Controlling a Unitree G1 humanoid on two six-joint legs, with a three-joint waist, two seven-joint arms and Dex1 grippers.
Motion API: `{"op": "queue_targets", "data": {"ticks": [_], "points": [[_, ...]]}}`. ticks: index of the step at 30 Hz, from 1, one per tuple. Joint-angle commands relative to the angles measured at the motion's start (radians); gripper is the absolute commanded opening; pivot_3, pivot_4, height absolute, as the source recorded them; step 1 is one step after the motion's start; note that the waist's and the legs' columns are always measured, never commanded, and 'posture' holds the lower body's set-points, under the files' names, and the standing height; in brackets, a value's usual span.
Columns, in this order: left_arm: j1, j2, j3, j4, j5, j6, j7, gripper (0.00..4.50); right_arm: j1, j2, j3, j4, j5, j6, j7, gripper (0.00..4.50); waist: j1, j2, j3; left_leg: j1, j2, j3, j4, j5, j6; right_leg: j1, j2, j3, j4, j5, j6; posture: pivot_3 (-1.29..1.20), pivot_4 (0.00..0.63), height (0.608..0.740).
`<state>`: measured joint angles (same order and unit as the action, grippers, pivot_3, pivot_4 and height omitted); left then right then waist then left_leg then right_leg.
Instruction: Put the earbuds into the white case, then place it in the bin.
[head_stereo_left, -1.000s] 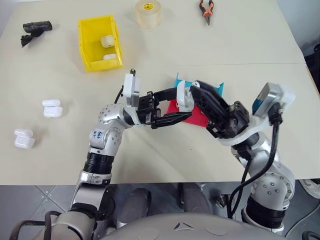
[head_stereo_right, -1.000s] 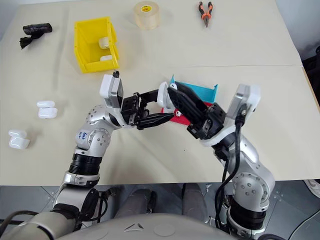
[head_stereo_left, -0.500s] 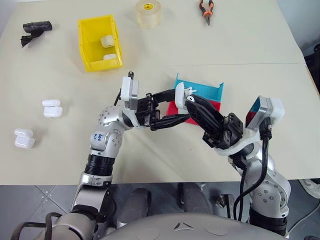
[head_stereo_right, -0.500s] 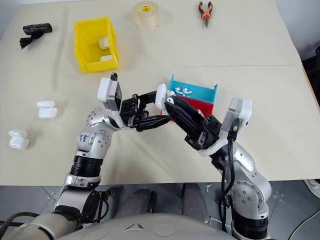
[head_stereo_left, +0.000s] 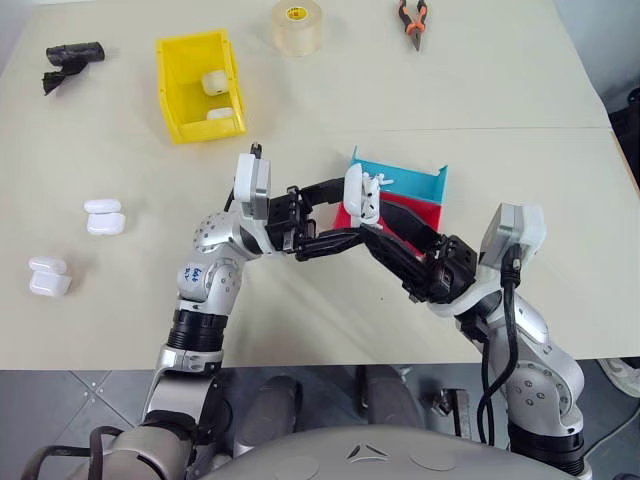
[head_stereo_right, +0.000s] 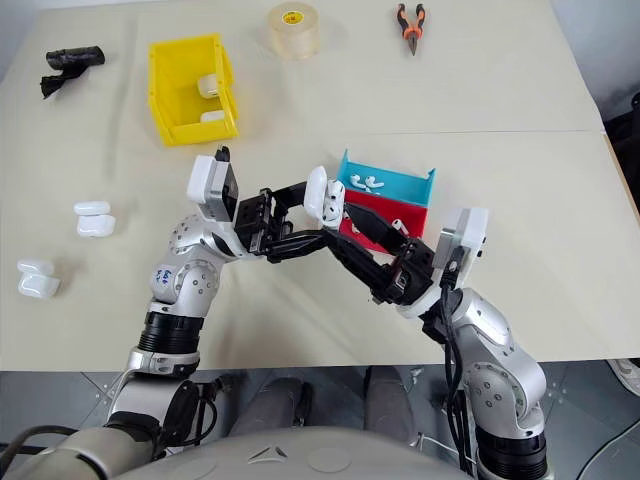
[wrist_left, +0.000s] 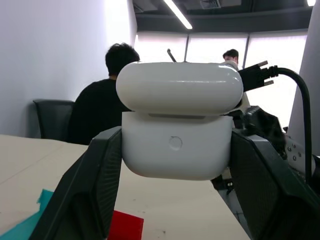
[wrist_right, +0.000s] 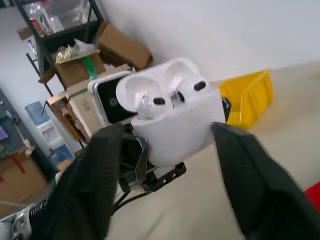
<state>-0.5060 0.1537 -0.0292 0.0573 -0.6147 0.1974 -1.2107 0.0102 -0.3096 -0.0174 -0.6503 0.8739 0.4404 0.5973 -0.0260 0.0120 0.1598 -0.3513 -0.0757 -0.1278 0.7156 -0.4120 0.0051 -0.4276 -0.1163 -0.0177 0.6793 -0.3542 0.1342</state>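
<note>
Here, white case (wrist_left: 177, 137) clamped in the left gripper (head_stereo_left: 345, 218) above the table, lid up and both earbuds (wrist_right: 172, 97) seated, right gripper (head_stereo_right: 362, 243) spread just beside, presumably for closing the lid before the yellow bin (head_stereo_left: 198, 83).

light: bright, even, overhead | shadows: faint, soft on table (head_stereo_left: 330, 90) beside yellow bin (head_stereo_left: 198, 85) | glare: windows and ceiling strip behind white case (wrist_left: 177, 120) | blur: right wrist view's fingers (wrist_right: 250, 195) soft, background beyond case unfocused

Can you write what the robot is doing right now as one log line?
left fingers: shut on white case | lid: open, earbuds seated | right fingers: open beside case | bin: waiting
</note>
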Motion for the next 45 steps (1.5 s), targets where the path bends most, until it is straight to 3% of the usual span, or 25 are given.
{"op": "queue_targets", "data": {"ticks": [1, 2, 9, 10, 13, 17, 23, 27, 32, 38, 41, 45], "points": [[-0.017, 0.016, -0.004, -0.028, -0.004, -0.011, -0.01, 2.8, -0.009, -0.055, -0.047, 0.003, 0.011, 0.007, 0.018, 4.2, 0.0, 0.0, 0.0, 0.0, 0.0, 0.0, 0.0, 0.0, 0.0, 0.0, 0.0, 0.0, 0.0, 0.0, 0.0, 0.0, 0.15, 0.74], [-0.016, 0.028, -0.005, -0.024, 0.011, -0.018, -0.007, 2.8, -0.006, -0.077, -0.07, 0.006, 0.031, 0.013, 0.026, 4.49, 0.001, 0.0, 0.0, 0.0, 0.0, 0.0, 0.0, 0.0, 0.0, 0.0, 0.0, 0.0, 0.0, 0.0, 0.0, 0.0, 0.15, 0.74], [-0.059, 0.16, -0.07, 0.03, 0.265, -0.198, 0.028, 2.8, -0.008, -0.355, -0.183, 0.042, 0.019, 0.106, 0.112, 4.49, 0.002, 0.0, 0.0, 0.0, 0.0, 0.001, 0.0, 0.0, 0.0, 0.001, 0.001, 0.0, -0.001, 0.0, 0.0, 0.0, 0.15, 0.74], [-0.067, 0.173, -0.083, 0.034, 0.282, -0.215, 0.019, 2.8, -0.02, -0.381, -0.187, 0.044, 0.02, 0.113, 0.128, 4.31, 0.002, 0.0, 0.0, 0.0, 0.0, 0.002, -0.001, 0.0, 0.0, 0.001, 0.0, 0.0, -0.002, 0.0, 0.0, 0.0, 0.15, 0.74], [-0.096, 0.219, -0.142, 0.036, 0.36, -0.235, 0.01, 2.8, -0.1, -0.456, -0.187, 0.048, 0.059, 0.168, 0.165, 3.57, 0.001, 0.0, 0.0, 0.0, 0.0, 0.002, 0.0, -0.001, 0.001, 0.001, 0.0, 0.0, -0.002, 0.0, 0.0, 0.0, 0.15, 0.74], [-0.134, 0.23, -0.197, 0.018, 0.416, -0.194, 0.039, 2.8, -0.247, -0.529, -0.139, 0.032, 0.112, 0.286, 0.152, 2.23, 0.003, 0.0, 0.0, -0.001, 0.001, 0.002, 0.0, -0.001, 0.001, 0.001, 0.0, -0.001, -0.002, 0.0, 0.001, 0.0, 0.15, 0.74], [-0.149, 0.228, -0.25, -0.022, 0.441, -0.101, 0.062, 2.8, -0.448, -0.494, -0.05, 0.016, 0.197, 0.449, 0.016, 0.1, 0.007, -0.001, 0.0, -0.001, 0.001, 0.001, 0.001, -0.001, 0.002, 0.001, 0.0, 0.0, -0.002, 0.0, 0.001, 0.0, 0.15, 0.74], [-0.139, 0.221, -0.258, -0.044, 0.432, -0.078, 0.073, 2.8, -0.516, -0.465, 0.006, 0.004, 0.224, 0.535, -0.054, 0.01, 0.012, -0.001, 0.0, -0.002, 0.001, 0.001, 0.003, -0.001, 0.002, 0.0, -0.001, 0.0, -0.002, 0.0, 0.001, 0.0, 0.15, 0.74], [-0.12, 0.223, -0.227, -0.061, 0.402, -0.093, 0.082, 2.8, -0.413, -0.492, -0.011, 0.027, 0.139, 0.523, -0.051, 0.01, 0.028, -0.001, 0.0, -0.002, 0.0, 0.0, 0.003, -0.001, 0.003, 0.0, -0.002, 0.0, -0.002, 0.0, 0.001, 0.0, 0.15, 0.74], [-0.087, 0.234, -0.163, -0.071, 0.336, -0.108, 0.076, 2.8, -0.216, -0.484, -0.156, 0.115, 0.036, 0.317, 0.102, 0.01, 0.028, -0.001, 0.0, -0.002, -0.001, 0.001, 0.002, -0.002, 0.004, 0.0, -0.001, -0.001, -0.002, 0.001, 0.002, 0.0, 0.15, 0.74], [-0.065, 0.232, -0.132, -0.088, 0.29, -0.077, 0.085, 2.8, -0.158, -0.423, -0.211, 0.142, 0.0, 0.17, 0.179, 0.01, 0.024, -0.001, 0.0, -0.002, 0.0, 0.002, 0.002, -0.002, 0.004, 0.0, -0.001, -0.001, -0.002, 0.001, 0.002, 0.0, 0.15, 0.74], [0.006, 0.216, -0.016, -0.113, 0.244, -0.021, 0.229, 2.8, -0.07, -0.316, -0.228, 0.159, -0.172, -0.15, 0.271, 0.01, 0.021, -0.001, 0.0, 0.0, 0.001, 0.003, 0.002, -0.002, 0.004, 0.0, 0.0, 0.0, -0.001, 0.001, 0.002, 0.0, 0.15, 0.74]]}}
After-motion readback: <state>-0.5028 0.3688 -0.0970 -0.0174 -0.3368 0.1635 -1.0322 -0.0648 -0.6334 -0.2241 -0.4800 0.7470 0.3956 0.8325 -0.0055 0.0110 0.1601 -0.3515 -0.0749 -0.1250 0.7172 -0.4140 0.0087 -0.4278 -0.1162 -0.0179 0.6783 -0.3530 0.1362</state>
